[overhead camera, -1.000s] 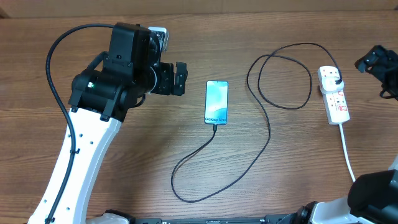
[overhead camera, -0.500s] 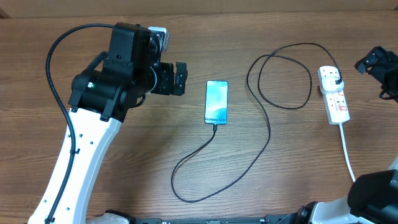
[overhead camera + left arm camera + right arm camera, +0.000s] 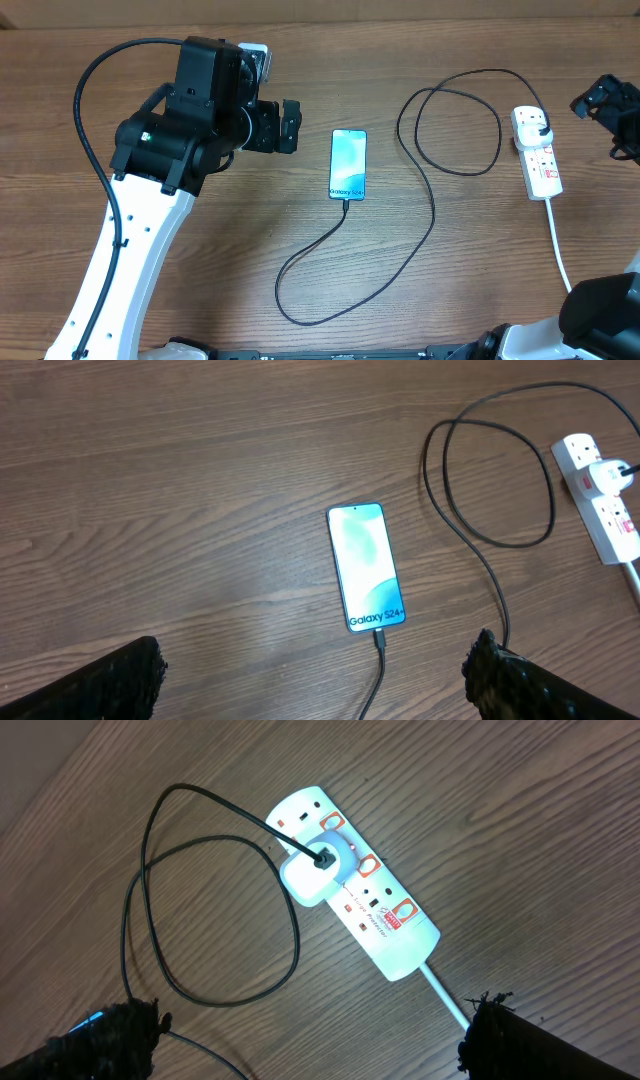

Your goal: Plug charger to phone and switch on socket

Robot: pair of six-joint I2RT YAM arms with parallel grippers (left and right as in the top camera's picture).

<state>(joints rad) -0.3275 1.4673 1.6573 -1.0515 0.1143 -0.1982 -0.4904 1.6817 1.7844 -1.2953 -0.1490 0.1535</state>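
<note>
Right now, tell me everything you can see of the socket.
The socket is a white plastic strip, elongated with rounded ends, lying flat on the right side of the wooden table. Red-outlined switches run along one long edge, with small print beside them; I cannot tell whether they are on. A white adapter sits in one outlet, and the black charger cable leaves its top. A white cord exits one end. Nothing else touches it.

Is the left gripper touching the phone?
Apart. The overhead view shows a strip of bare table between the left gripper and the phone.
</note>
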